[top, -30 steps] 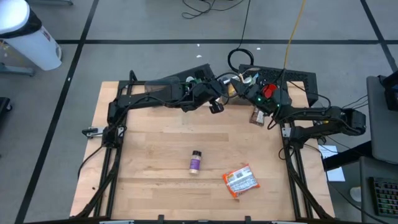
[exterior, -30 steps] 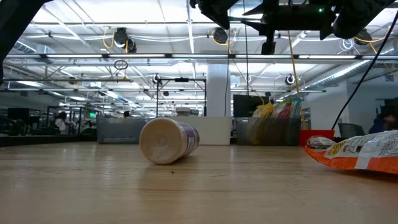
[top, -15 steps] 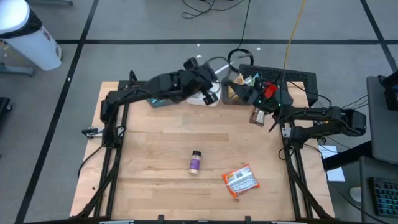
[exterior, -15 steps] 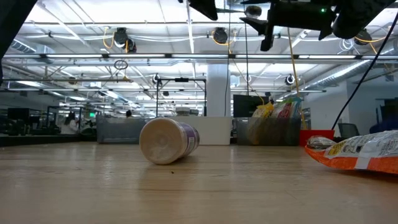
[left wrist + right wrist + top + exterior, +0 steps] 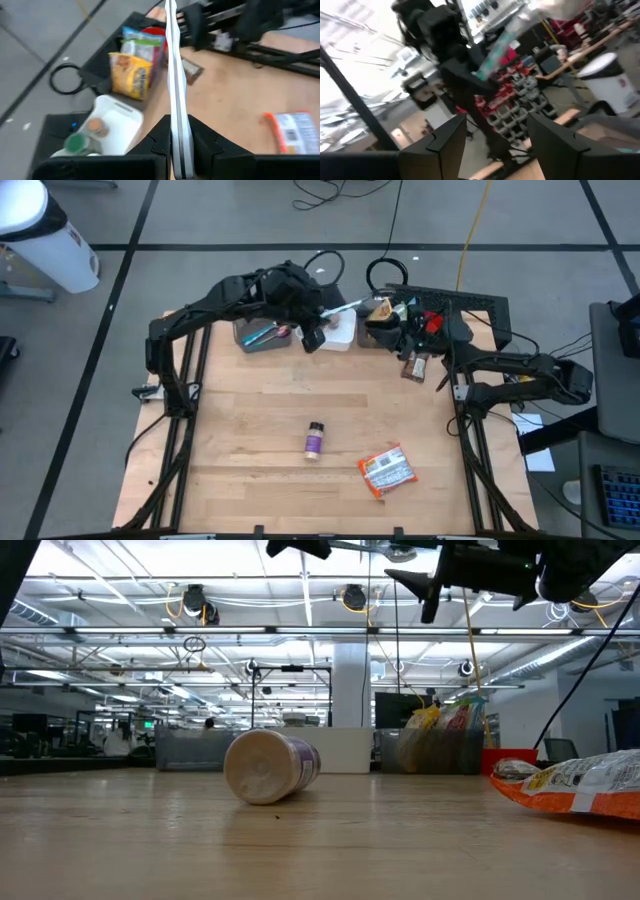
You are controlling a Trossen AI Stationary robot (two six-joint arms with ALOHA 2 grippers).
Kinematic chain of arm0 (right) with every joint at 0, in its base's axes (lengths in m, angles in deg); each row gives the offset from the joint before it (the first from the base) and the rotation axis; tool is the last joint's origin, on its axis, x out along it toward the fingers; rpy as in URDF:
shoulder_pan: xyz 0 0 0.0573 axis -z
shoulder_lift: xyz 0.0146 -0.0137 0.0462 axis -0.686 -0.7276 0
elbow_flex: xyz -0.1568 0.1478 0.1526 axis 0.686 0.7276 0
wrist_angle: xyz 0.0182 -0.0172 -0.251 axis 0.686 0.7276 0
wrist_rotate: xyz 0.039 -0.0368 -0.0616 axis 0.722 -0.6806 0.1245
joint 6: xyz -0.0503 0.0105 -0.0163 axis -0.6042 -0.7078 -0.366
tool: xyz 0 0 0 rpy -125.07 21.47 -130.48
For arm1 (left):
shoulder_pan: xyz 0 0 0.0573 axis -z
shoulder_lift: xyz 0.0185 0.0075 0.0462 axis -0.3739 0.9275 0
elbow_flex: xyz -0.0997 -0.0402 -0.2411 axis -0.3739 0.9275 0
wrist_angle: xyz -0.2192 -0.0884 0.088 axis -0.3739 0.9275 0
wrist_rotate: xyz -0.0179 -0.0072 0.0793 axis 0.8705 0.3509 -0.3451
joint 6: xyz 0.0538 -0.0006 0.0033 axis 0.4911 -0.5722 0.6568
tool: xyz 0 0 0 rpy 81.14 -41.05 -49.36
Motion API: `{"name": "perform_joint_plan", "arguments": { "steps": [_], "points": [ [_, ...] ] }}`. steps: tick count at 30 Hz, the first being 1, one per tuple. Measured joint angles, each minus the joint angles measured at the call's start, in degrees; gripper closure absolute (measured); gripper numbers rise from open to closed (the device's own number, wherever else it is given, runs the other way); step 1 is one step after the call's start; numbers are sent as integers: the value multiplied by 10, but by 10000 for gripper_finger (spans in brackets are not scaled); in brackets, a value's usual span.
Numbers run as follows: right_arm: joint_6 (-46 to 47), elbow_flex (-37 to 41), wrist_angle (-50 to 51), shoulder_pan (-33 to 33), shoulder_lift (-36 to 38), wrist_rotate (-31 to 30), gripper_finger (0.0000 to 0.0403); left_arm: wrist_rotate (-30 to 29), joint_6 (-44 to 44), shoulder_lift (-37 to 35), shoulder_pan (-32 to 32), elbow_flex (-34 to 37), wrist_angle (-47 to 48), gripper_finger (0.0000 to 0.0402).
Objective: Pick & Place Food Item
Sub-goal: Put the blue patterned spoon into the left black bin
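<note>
A small jar with a purple label (image 5: 314,440) lies on its side mid-table. An orange snack packet (image 5: 386,470) lies flat to its right. My left gripper (image 5: 312,332) hangs above the far edge, shut on a long thin silver thing (image 5: 350,307). That thing is seen edge-on in the left wrist view (image 5: 173,60), and I cannot tell what it is. My right gripper (image 5: 397,328) hangs open by the dark bin. In its wrist view (image 5: 495,150) nothing is between the fingers. My left gripper pinches the silver thing's near end (image 5: 179,142) between its two fingers, one on each flat face. The fingers slant down from the table's left. The thing runs on in line with them toward the right arm, and it is lifted clear above the white tray.
Along the far edge stand a grey bin with teal items (image 5: 258,335), a white tray (image 5: 340,332) and a dark bin of snack bags (image 5: 380,315). A brown packet (image 5: 415,367) lies near the right arm. Bare wood surrounds the jar and the orange packet.
My left gripper has drawn away from the right gripper, going up and toward the table's far left, and its wrist has rolled. It carries the silver thing, which now sticks out toward the right arm. My right hand has turned without shifting place.
</note>
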Motion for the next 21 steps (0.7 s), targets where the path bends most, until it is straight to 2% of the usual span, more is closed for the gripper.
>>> {"name": "perform_joint_plan", "arguments": {
  "steps": [5, 21],
  "points": [
    [-36, 0, 21, 14, 17, 0, 199, 36, -5, -3, 5, 0, 20, 364],
    [-64, 0, 50, 58, 80, 2, 214, 37, -5, -4, 25, 0, 53, 364]
  ]
}}
